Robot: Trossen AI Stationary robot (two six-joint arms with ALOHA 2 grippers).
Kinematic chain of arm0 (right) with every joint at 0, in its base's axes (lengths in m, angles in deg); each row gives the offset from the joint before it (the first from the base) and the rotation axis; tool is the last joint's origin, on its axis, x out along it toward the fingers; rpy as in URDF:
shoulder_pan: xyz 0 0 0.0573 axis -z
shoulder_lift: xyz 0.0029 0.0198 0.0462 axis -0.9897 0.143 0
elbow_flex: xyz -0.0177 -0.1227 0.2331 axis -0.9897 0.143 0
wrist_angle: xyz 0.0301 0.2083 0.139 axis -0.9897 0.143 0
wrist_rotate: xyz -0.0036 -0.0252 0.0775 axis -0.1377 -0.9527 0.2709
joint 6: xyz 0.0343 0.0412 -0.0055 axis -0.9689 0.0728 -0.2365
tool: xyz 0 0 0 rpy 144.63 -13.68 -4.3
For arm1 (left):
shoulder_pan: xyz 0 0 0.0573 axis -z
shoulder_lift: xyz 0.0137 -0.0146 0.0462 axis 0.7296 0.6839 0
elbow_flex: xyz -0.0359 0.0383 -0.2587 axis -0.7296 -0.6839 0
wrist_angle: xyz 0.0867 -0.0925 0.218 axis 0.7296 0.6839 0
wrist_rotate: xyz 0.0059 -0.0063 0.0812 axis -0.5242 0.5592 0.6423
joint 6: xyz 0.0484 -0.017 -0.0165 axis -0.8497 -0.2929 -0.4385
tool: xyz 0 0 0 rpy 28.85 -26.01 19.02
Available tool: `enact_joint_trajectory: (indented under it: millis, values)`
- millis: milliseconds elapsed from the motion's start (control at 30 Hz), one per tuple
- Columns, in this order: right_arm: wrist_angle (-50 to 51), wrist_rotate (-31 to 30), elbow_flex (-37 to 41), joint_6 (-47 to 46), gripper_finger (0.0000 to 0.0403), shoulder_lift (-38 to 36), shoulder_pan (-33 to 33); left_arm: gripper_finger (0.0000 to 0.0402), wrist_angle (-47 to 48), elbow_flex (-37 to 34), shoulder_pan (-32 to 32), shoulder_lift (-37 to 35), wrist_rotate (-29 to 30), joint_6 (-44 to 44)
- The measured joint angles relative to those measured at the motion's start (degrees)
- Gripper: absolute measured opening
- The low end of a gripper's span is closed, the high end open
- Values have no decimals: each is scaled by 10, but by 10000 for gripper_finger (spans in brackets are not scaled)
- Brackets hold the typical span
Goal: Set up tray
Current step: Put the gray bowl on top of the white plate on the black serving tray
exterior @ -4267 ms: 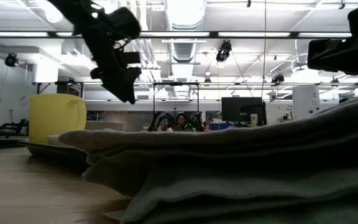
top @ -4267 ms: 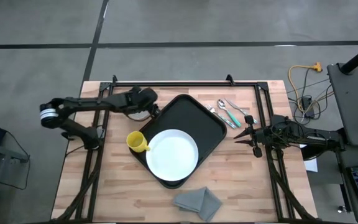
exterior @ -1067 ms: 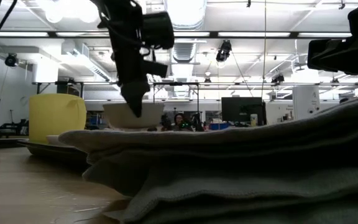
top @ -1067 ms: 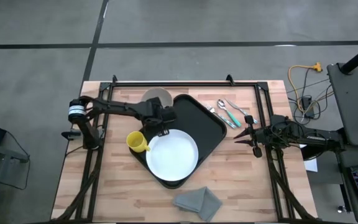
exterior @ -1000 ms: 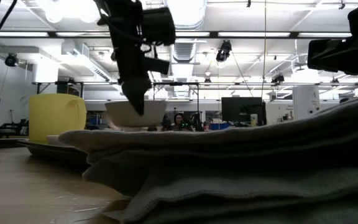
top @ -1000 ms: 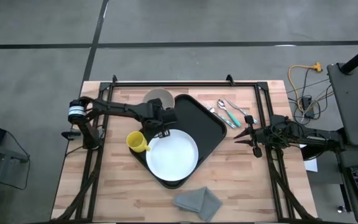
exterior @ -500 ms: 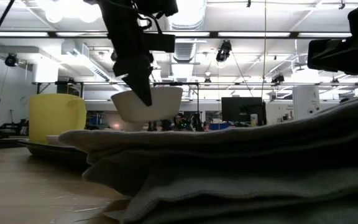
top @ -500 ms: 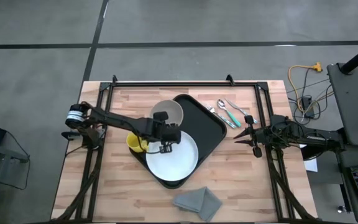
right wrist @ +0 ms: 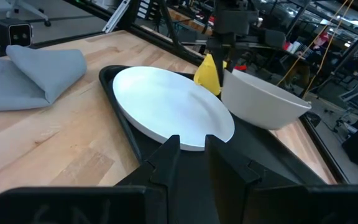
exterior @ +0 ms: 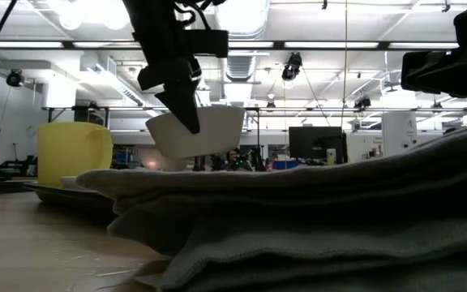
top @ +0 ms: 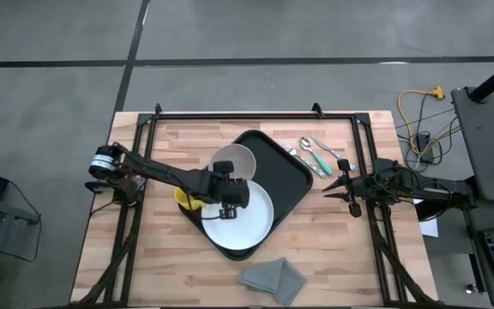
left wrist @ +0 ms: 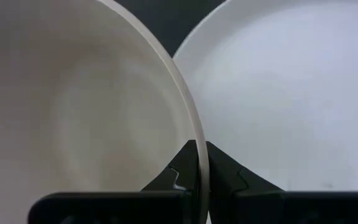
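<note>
Nearest me, a folded grey cloth (top: 272, 280) lies on the tabletop (top: 170, 266). Beyond it the tray (top: 286, 172) sits mid-tabletop, carrying a white plate (top: 243, 219) with a yellow cup (top: 184, 197) at its left edge. My left claw (top: 227, 190) is clenched on the rim of a white bowl (top: 234, 160), held tilted above the tray. Farther right, cutlery (top: 316, 154) lies beside the tray. My right claw (top: 343, 186) waits there, slightly parted, holding nothing.

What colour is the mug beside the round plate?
Yellow; the small yellow mug shows best in the low view.
</note>
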Motion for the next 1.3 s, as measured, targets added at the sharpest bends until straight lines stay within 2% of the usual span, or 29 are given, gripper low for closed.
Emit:
enact_joint_trajectory:
  millis: [433, 933, 1300]
  values:
    - [0, 0, 0, 0, 68, 0, 0, 0, -15, 0, 53, 0, -29, 6]
    - [0, 0, 0, 0, 68, 0, 0, 0, -34, 0, 65, 0, -50, 3]
    - [0, 0, 0, 1, 68, 0, 0, 0, -53, 0, 97, 0, -98, -13]
